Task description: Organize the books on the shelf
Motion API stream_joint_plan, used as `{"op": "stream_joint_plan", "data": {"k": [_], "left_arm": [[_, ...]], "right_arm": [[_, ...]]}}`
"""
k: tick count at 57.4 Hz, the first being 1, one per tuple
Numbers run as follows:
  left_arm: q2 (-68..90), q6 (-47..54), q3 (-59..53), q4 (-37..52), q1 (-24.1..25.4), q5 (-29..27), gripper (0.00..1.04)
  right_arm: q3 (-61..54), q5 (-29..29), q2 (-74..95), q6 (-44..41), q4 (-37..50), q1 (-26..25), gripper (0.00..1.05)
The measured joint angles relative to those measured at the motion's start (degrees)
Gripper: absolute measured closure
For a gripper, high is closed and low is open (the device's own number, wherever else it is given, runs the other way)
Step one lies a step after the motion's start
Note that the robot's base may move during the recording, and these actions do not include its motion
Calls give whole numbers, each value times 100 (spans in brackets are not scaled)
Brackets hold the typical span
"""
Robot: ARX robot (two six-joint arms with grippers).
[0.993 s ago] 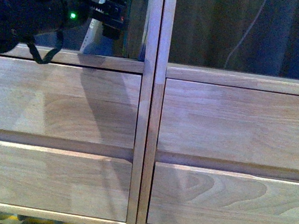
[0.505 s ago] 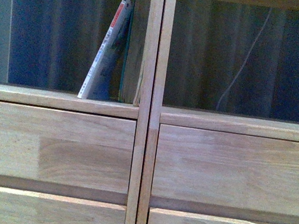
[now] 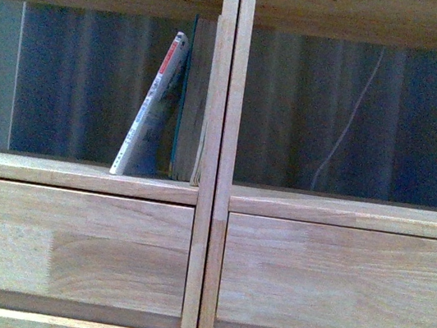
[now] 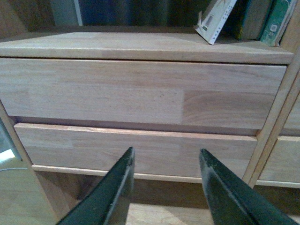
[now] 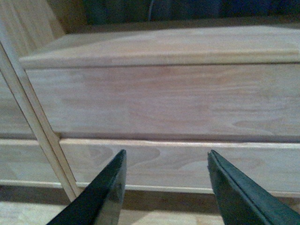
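White paperback (image 3: 151, 107) tilts top-right vs upright teal book (image 3: 184, 100).

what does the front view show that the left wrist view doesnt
Only the front view shows the right-hand compartment, with nothing in it, and the board above. Only the left wrist view shows the open left gripper and the floor beneath the shelf. Both show the white paperback leaning toward the teal book beside the central upright.

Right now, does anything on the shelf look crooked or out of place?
Yes. The thin paperback in the left compartment leans, its top resting toward the upright teal book by the central upright. Nothing else stands out.
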Motion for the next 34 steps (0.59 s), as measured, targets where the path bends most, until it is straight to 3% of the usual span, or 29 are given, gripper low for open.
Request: {"op": "stream_joint_plan", "data": {"k": [8, 10, 16, 34], "left_arm": [[-470, -22, -715, 199, 297, 284, 102], [-568, -22, -828, 212, 511, 643, 102], [-778, -37, -1080, 251, 852, 776, 102], [-1318, -37, -1591, 260, 879, 837, 102]], "right_arm": [[-750, 11, -487, -101, 251, 2, 95], [-883, 13, -577, -116, 280, 2, 102], [-1165, 20, -804, -140, 319, 2, 102], [-1720, 15, -1449, -140, 280, 7, 102]]}}
